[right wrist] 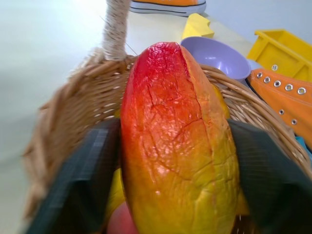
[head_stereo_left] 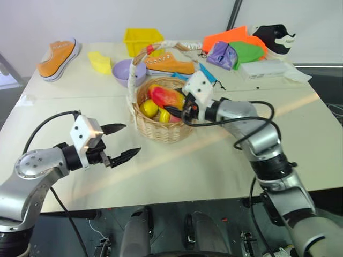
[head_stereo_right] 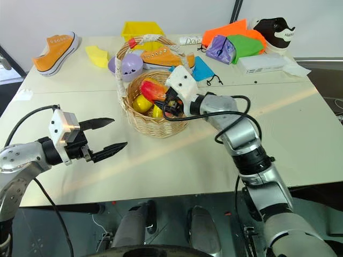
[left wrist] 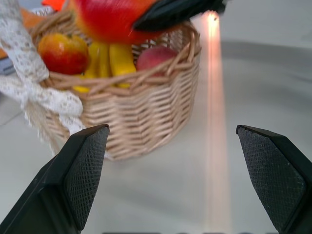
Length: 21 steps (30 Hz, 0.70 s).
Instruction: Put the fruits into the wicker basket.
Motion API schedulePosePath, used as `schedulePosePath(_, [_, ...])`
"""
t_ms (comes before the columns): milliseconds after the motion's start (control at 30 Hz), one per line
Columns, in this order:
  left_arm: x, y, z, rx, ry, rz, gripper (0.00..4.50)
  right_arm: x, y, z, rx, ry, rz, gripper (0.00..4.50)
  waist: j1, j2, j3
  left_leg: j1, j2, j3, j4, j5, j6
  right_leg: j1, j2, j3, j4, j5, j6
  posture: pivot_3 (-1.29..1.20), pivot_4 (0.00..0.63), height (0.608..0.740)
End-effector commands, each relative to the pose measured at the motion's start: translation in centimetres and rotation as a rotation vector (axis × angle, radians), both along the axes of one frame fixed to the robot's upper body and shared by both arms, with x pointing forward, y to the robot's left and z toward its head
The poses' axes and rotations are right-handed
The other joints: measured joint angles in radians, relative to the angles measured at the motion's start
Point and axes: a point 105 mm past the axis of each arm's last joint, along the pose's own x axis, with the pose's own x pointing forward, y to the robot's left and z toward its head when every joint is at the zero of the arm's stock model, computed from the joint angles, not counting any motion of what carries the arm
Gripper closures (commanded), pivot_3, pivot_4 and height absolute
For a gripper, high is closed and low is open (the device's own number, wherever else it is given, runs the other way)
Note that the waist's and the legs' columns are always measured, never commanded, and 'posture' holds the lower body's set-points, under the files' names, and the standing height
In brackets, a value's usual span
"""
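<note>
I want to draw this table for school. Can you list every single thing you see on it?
wicker basket: 1, tan, table middle
mango: 1, red to yellow, over the basket, between the right gripper's fingers
peach: 1, pinkish, in the basket
bananas: yellow, in the basket
apple: 1, red-yellow, in the basket
bowl: 1, lilac, behind the basket
bin: 1, yellow, far edge
sneakers: 2, orange, far side
black cap: 1, far right corner
cloths: orange, purple, green, far right
left gripper: open, empty
right gripper: on the mango
</note>
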Motion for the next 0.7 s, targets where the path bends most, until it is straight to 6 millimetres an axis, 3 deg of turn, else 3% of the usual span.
schedulePosePath(33, [-0.5, -0.8, 1.2, -0.005, -0.048, -0.023, 0.00, -1.9, -0.6, 2.9, 0.019, -0.129, 0.069, 0.04, 0.000, 0.000, 0.000, 0.000, 0.000, 0.000, 0.000, 0.000, 0.000, 0.000, 0.000, 0.000, 0.000, 0.000, 0.000, 0.00, 0.150, 0.740])
schedulePosePath(200, [-0.6, -1.6, 1.3, -0.011, -0.053, -0.047, 0.00, -5.9, -4.0, 5.0, 0.079, -0.136, 0.191, 0.04, 0.005, 0.000, 0.000, 0.000, 0.000, 0.000, 0.000, 0.000, 0.000, 0.001, -0.001, 0.000, 0.000, 0.000, 0.000, 0.00, 0.150, 0.740])
schedulePosePath(267, [-0.5, -1.8, 1.4, -0.016, -0.058, -0.053, 0.00, -6.3, -5.1, 5.2, 0.096, -0.113, 0.180, 0.04, 0.002, 0.000, 0.000, 0.001, 0.000, 0.000, 0.000, 0.000, 0.000, 0.002, -0.001, 0.000, 0.000, 0.000, 0.000, 0.00, 0.150, 0.740])
schedulePosePath(400, [0.1, -2.2, 2.1, -0.044, -0.094, -0.057, 0.00, -3.9, -7.8, 4.8, 0.130, -0.079, -0.021, 0.04, -0.004, 0.000, 0.000, 0.003, 0.001, -0.001, 0.001, 0.000, 0.000, 0.002, 0.002, 0.001, 0.000, 0.001, -0.001, 0.00, 0.150, 0.740])
schedulePosePath(633, [1.4, -2.8, 4.3, -0.156, -0.185, -0.038, 0.00, 1.4, -6.1, 3.9, 0.257, -0.053, -0.207, 0.04, -0.003, 0.001, 0.000, 0.002, 0.001, 0.000, 0.000, 0.001, -0.001, 0.001, 0.005, 0.001, 0.001, 0.001, -0.002, 0.00, 0.150, 0.740])
schedulePosePath(700, [1.3, -2.8, 4.4, -0.162, -0.189, -0.034, 0.00, 2.7, -5.9, 3.7, 0.295, -0.045, -0.248, 0.52, -0.003, 0.001, 0.000, 0.001, 0.001, 0.001, 0.000, 0.001, -0.002, 0.001, 0.005, 0.001, 0.001, 0.001, -0.002, 0.00, 0.150, 0.740])
